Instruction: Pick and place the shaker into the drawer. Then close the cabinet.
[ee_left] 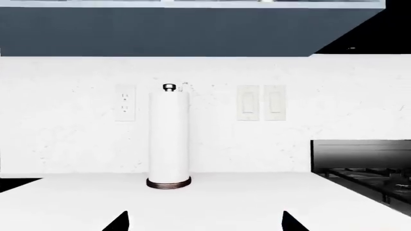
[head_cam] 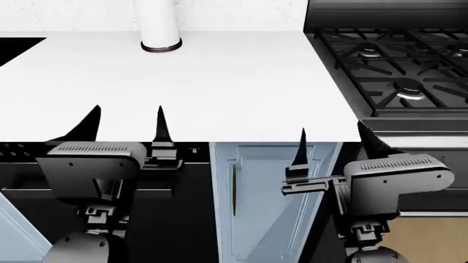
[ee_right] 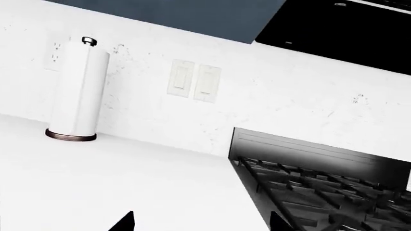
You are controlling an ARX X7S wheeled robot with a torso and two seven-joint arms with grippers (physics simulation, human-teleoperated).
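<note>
No shaker shows in any view, and the drawer is out of view too. My left gripper (head_cam: 128, 118) hangs open at the front edge of the white counter (head_cam: 234, 82), fingers spread wide with nothing between them; the left wrist view shows its two dark tips (ee_left: 204, 222) over bare counter. My right gripper (head_cam: 332, 136) is open as well, near the counter's front right corner beside the stove, empty in the right wrist view (ee_right: 200, 222). Below the counter edge, between the arms, is a pale blue cabinet front (head_cam: 267, 197) with a vertical handle.
A white paper towel roll on a dark-based holder (head_cam: 159, 24) stands at the back of the counter by the wall (ee_left: 169, 137) (ee_right: 77, 91). A black gas stove (head_cam: 395, 66) adjoins the counter's right side. A dark opening (head_cam: 18, 46) cuts the counter's left end. A black appliance front (head_cam: 175, 197) is under the left arm.
</note>
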